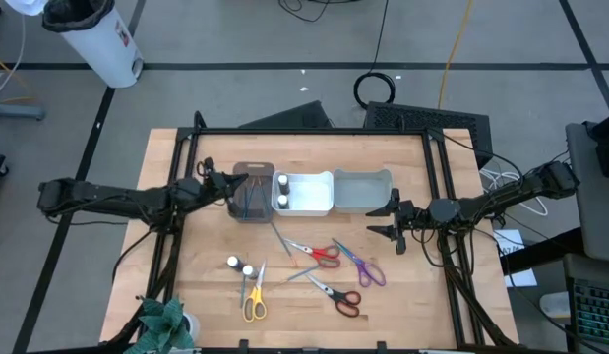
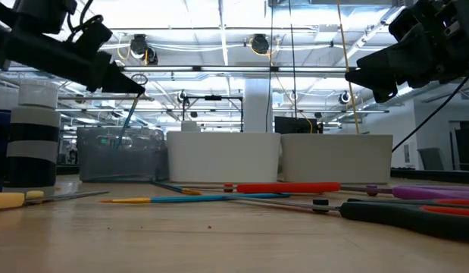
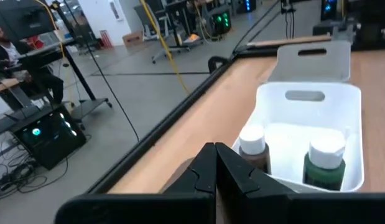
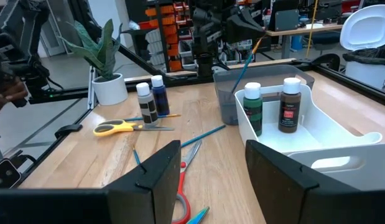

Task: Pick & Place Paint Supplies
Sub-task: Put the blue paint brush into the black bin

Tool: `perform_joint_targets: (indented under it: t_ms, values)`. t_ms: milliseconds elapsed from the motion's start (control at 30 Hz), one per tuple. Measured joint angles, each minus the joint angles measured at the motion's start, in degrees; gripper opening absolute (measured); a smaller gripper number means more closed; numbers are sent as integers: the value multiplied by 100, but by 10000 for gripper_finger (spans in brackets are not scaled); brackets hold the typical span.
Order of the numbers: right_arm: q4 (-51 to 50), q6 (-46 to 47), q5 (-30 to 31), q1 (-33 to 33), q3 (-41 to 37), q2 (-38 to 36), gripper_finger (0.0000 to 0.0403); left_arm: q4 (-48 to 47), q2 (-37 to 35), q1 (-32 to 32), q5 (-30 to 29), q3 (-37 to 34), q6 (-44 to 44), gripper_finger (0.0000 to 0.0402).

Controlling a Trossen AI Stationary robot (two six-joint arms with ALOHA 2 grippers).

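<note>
Counting four scissors (image 1: 314, 252), four bottles (image 1: 281, 191); left gripper (image 1: 235, 183) jaws clamp brush (image 2: 126, 120); right gripper (image 1: 391, 222) jaws apart.

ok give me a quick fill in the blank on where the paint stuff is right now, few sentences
1. The white bin holds ____ bottles.
2. The left gripper is shut on a thin ____ above the brown bin.
3. The scissors with ____ handles lie nearest the two loose bottles.
4. The right gripper, beside the grey bin, is ____ and holds nothing.

Missing words: two; brush; yellow; open
</note>
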Motion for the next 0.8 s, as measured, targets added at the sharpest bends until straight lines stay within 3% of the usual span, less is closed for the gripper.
perform_joint_targets:
  t_ms: [300, 800]
  values:
    - [0, 0, 1, 0, 0, -2, 171, -161, 417, 0, -56, 0, 10, 2]
    - [0, 0, -1, 0, 0, 0, 171, -155, 444, 0, -101, 0, -17, 15]
